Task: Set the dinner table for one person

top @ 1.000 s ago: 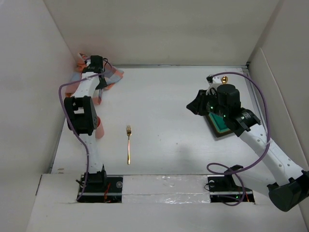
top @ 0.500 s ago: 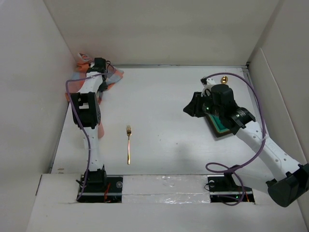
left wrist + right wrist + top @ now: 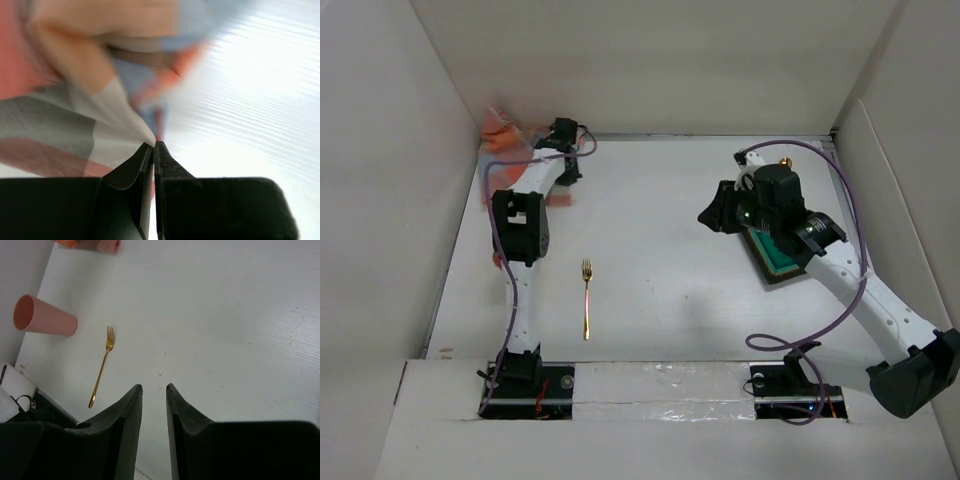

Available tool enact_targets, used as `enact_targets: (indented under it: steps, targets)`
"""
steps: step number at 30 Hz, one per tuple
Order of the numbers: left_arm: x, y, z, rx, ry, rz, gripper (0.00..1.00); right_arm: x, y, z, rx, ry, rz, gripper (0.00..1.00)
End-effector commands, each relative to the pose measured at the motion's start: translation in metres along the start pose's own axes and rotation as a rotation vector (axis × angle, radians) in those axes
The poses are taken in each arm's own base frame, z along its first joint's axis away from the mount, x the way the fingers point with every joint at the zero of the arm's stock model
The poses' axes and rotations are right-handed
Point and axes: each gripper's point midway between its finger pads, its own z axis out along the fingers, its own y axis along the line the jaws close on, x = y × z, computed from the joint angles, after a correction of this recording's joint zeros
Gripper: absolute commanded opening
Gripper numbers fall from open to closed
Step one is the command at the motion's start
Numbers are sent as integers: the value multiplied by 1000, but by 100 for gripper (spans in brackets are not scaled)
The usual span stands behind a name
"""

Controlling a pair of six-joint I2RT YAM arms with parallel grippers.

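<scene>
While our left jaws clamp the checked cloth (image 3: 75, 125) at the far-left corner of the surface (image 3: 660, 250), our right jaws hang barely parted, empty; beyond the fork (image 3: 586, 298), most setting remains, we judge.

The checked cloth (image 3: 75, 100) blurs in the left wrist view; from above, left of the fork (image 3: 586, 298), the left arm (image 3: 520, 225) mostly hides what seems a pink cup (image 3: 44, 318).
</scene>
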Motion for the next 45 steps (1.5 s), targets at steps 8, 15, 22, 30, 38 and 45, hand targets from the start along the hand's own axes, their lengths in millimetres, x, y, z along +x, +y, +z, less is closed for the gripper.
enact_targets:
  steps: [8,15,22,30,38,45]
  targets:
    - [30,-263,-149,595,-128,202,27,-35,9,10,1,-63,-12,38]
    - [-20,-249,-213,666,-281,104,39,-26,-13,31,51,-49,65,22]
    - [-8,-241,-163,454,-271,240,26,-26,-30,39,60,-55,122,0]
    - [-4,-266,-136,455,-305,209,39,-10,-37,34,57,-21,135,0]
    - [8,-294,-116,470,-332,233,39,8,-42,29,74,21,151,0]
    - [21,-285,-86,368,-335,231,33,8,-43,26,90,14,160,0]
